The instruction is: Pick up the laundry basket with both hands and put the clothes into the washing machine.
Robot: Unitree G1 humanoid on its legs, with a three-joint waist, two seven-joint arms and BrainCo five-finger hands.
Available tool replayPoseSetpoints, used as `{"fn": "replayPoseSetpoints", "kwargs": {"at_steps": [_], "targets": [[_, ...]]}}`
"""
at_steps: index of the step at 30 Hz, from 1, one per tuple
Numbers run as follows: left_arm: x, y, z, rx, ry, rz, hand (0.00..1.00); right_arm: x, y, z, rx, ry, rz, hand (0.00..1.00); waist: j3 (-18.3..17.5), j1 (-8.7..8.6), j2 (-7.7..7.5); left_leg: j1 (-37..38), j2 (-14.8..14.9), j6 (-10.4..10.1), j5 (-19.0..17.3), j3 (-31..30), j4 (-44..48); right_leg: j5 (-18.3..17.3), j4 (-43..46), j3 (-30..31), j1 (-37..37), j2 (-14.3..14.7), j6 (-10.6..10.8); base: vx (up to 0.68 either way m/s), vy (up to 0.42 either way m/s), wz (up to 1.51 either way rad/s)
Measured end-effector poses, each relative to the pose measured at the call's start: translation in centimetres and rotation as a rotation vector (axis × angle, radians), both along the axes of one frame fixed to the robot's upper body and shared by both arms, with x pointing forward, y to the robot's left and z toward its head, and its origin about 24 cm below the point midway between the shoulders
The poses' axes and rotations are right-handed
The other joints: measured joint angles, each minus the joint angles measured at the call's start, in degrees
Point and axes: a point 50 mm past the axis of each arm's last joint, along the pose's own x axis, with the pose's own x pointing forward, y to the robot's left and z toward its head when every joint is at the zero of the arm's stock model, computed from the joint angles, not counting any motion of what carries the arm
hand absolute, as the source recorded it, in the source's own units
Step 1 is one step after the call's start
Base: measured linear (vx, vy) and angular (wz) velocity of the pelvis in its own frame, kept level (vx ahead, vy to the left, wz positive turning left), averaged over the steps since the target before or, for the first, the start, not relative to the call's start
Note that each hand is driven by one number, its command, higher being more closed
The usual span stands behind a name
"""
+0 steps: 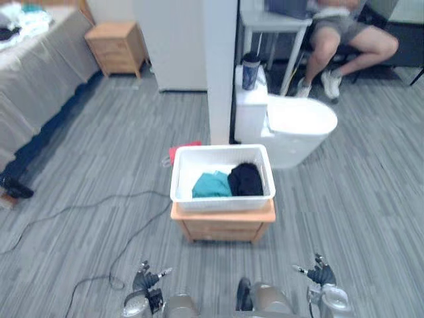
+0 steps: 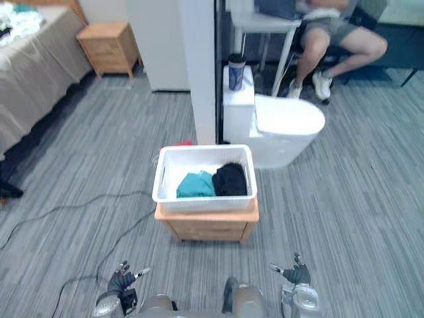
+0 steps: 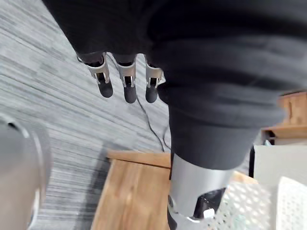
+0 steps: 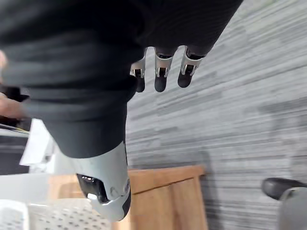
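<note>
A white laundry basket point(image 1: 222, 196) rests on a low wooden stand point(image 1: 222, 225) in the middle of the floor. Inside it lie a teal garment point(image 1: 212, 185) and a black garment point(image 1: 246, 179). My left hand point(image 1: 147, 281) hangs low at the bottom left, well short of the basket, its fingers point(image 3: 125, 86) straight and holding nothing. My right hand point(image 1: 320, 274) hangs at the bottom right, equally far back, with fingers point(image 4: 160, 76) relaxed and empty. The stand's wood point(image 3: 134, 191) and the basket's perforated wall point(image 3: 249, 206) appear past the left thumb.
A white toilet point(image 1: 291, 122) with a dark cup point(image 1: 251, 70) on its tank stands behind the basket, beside a white pillar point(image 1: 220, 73). A person sits on a chair point(image 1: 344, 40) at the back right. A bed point(image 1: 33, 73) and a wooden nightstand point(image 1: 118, 46) are at the left.
</note>
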Motion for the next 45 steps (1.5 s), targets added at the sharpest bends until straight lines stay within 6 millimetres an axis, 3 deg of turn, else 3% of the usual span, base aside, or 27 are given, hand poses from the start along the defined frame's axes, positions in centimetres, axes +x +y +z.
{"fn": "replayPoseSetpoints", "kwargs": {"at_steps": [2,4,6,11,16,20,23,24,28,32,33,38,45], "targets": [[0.5,0.0,0.4,0.0,-0.027,0.005,0.0,0.4,-0.1,0.4,-0.006,-0.022,-0.004,0.0,-0.2,0.31,0.38,0.46,-1.5,-0.08,0.17,-0.41,-9.78,0.05,-0.01,0.59,0.08,0.02,0.12,0.24,0.043,-0.27],[1.2,0.1,1.0,-0.003,-0.075,0.019,0.0,1.1,-0.5,1.6,-0.029,-0.082,-0.003,0.0,-0.74,0.79,1.61,2.22,-2.85,0.16,3.57,-0.99,-20.4,-0.33,-0.04,1.56,0.14,0.71,1.21,0.21,0.109,-0.32],[2.0,1.3,2.3,0.032,-0.142,0.047,0.0,2.2,-0.3,3.6,-0.058,-0.187,0.001,0.0,-1.23,0.91,-0.14,4.34,-4.62,0.41,5.83,-0.11,-24.6,-0.91,-0.29,3.56,0.21,-0.29,3.12,0.22,0.163,-0.29],[3.4,3.0,4.7,0.107,-0.265,0.045,0.0,4.6,-0.1,6.2,-0.102,-0.33,0.049,0.0,-2.05,0.82,-1.29,5.82,-7.04,0.98,5.71,2.76,-27.61,0.19,-3.9,6.46,-0.02,-2.03,5.45,0.09,0.119,-0.23],[5.0,3.3,5.8,0.122,-0.318,0.046,0.0,8.4,0.5,7.5,-0.143,-0.362,0.167,0.0,-1.49,0.71,0.73,3.68,-8.76,2.39,6.77,3.34,-30.21,3.01,-7.22,8.34,-2.75,-1.94,6.17,0.02,0.061,-0.2],[9.6,2.1,7.3,0.142,-0.376,-0.031,0.0,13.0,1.7,9.1,-0.169,-0.387,0.253,0.0,1.31,0.84,2.49,0.94,-9.46,3.03,8.95,3.38,-32.42,5.63,-8.6,9.36,-5.89,-1.95,6.03,-0.02,0.022,-0.12],[13.1,0.9,8.8,0.152,-0.422,-0.101,0.0,16.0,3.3,10.6,-0.172,-0.403,0.307,0.0,3.58,0.83,2.53,-2.1,-9.39,3.49,10.25,3.14,-32.59,7.06,-8.37,9.68,-9.2,-1.87,5.76,-0.11,-0.002,-0.07],[14.9,0.2,9.7,0.158,-0.443,-0.129,0.0,17.8,3.8,11.9,-0.179,-0.423,0.315,0.0,5.69,0.77,2.48,-3.28,-9.43,3.79,10.71,3.16,-32.41,7.61,-7.82,10.12,-10.7,-1.96,5.74,-0.14,0.013,-0.1],[18.3,-1.4,12.1,0.17,-0.501,-0.182,0.0,20.9,4.4,15.4,-0.213,-0.486,0.278,0.0,10.33,0.86,2.22,-6.88,-9.45,4.37,11.08,3.64,-30.29,7.76,-4.27,11.32,-15.56,-2.27,5.82,-0.17,0.025,-0.11],[20.3,-2.5,13.6,0.187,-0.519,-0.2,0.0,22.9,5.2,18.2,-0.221,-0.526,0.267,0.0,11.27,0.98,2.08,-11.09,-9.28,4.78,11.34,4.04,-28.36,7.9,-1.57,12.17,-20.44,-2.4,5.92,-0.14,0.001,-0.07],[21.0,-2.7,14.4,0.194,-0.533,-0.198,1.0,23.6,5.6,19.4,-0.223,-0.547,0.273,1.0,11.99,0.99,2.08,-11.9,-9.09,4.89,11.41,3.96,-27.78,8.15,-1.3,12.13,-21.12,-2.35,5.84,-0.12,-0.013,0.0],[22.8,-3.5,16.8,0.242,-0.584,-0.217,1.0,25.4,6.6,23.9,-0.265,-0.643,0.298,1.0,13.46,1.16,2.01,-15.28,-8.13,4.91,11.41,3.39,-26.04,8.82,-0.54,11.78,-23.78,-2.39,5.65,-0.09,-0.014,0.03],[23.0,-2.1,17.5,0.293,-0.585,-0.178,1.0,25.6,6.4,24.7,-0.314,-0.649,0.314,1.0,13.47,1.14,2.0,-16.06,-7.68,4.89,11.42,3.23,-25.52,8.87,-0.56,11.29,-24.17,-2.24,5.61,0.01,-0.002,0.01]]}}
